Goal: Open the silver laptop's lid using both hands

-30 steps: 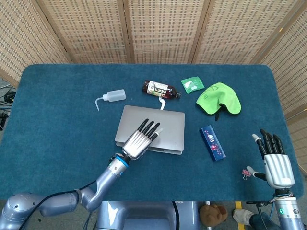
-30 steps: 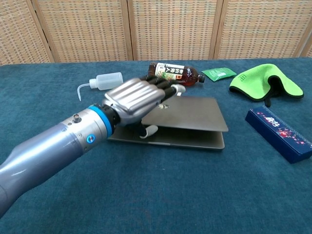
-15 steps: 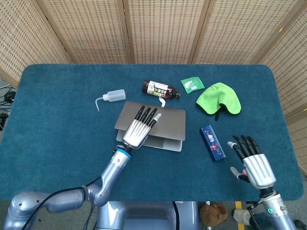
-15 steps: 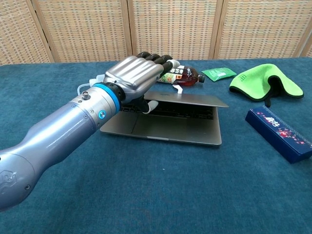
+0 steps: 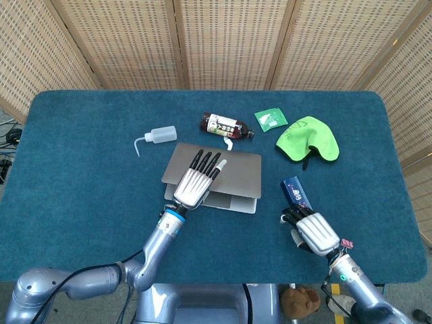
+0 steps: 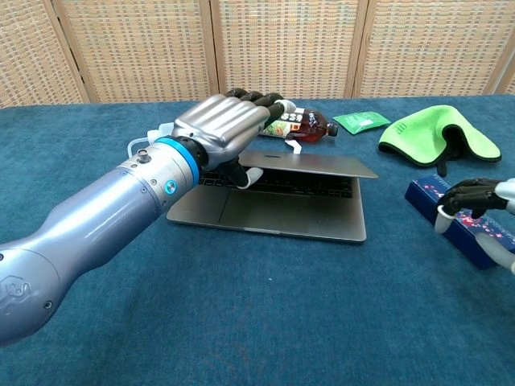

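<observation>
The silver laptop [image 5: 237, 181] lies mid-table with its lid [image 6: 322, 165] lifted a little, so the keyboard and base [image 6: 273, 213] show in the chest view. My left hand [image 5: 196, 185] grips the lid's front left edge, fingers flat on top and thumb tucked underneath [image 6: 221, 129]. My right hand [image 5: 312, 233] hovers to the right of the laptop, over the near end of a blue box [image 5: 295, 191]. It holds nothing, its fingers are bent downward [image 6: 475, 195], and it is clear of the laptop.
Behind the laptop lie a brown drink bottle [image 5: 226, 126] and a white squeeze bottle [image 5: 162, 135]. A green packet [image 5: 270, 119] and a green cloth [image 5: 307, 138] sit at the back right. A small pink clip [image 5: 347, 243] lies near the front right edge.
My left hand lifted the lid from nearly shut to slightly raised, then held still. My right hand swept in from the far right edge toward the laptop, now over the blue box.
</observation>
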{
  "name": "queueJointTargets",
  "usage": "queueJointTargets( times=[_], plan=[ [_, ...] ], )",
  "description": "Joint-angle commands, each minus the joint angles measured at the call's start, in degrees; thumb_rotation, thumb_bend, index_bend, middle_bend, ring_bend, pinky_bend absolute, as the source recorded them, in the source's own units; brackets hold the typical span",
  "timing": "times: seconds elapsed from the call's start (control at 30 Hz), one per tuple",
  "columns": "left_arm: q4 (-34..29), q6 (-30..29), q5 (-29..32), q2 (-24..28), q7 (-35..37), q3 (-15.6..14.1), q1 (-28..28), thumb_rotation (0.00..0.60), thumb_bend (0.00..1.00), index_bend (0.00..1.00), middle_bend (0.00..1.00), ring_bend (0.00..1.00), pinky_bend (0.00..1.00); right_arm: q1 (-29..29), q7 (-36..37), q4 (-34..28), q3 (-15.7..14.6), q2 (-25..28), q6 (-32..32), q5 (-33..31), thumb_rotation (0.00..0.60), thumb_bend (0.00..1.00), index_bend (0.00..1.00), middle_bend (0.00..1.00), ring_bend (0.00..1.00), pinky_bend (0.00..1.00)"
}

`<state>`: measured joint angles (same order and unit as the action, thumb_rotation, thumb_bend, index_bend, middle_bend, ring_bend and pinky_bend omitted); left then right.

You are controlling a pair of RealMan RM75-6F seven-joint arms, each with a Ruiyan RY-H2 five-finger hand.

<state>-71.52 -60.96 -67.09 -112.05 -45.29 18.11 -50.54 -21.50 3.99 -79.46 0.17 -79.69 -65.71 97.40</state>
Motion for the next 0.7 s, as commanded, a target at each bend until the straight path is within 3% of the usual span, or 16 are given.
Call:
queueJointTargets(
  times=[0.03, 0.37, 0.7],
  plan=[
    [-0.74, 0.12, 1.02, 0.46, -0.30, 0.36, -0.10, 0.600, 0.42, 0.00, 0.00, 0.00, 0.00, -2.09, -3.22, -1.61, 1.82, -1.71, 3.26, -2.55, 0.600, 0.76, 0.33, 0.23, 0.14, 0.28],
    [-2.93, 0.21, 3.03, 1.89, -1.03, 0.66, -1.00, 0.600, 0.43, 0.00, 0.00, 0.00, 0.00, -6.86, -13.91, -3.90, 5.46, -6.15, 11.09, -10.89, 0.600, 0.83, 0.33, 0.21, 0.14, 0.28],
    [-4.60, -0.07, 5.05, 3.22, -0.93, 0.74, -1.64, 0.600, 0.43, 0.00, 0.00, 0.00, 0.00, -8.49, -16.83, -3.07, 5.99, -9.37, 14.81, -18.39, 0.600, 0.93, 0.29, 0.16, 0.11, 0.28]
  ],
)
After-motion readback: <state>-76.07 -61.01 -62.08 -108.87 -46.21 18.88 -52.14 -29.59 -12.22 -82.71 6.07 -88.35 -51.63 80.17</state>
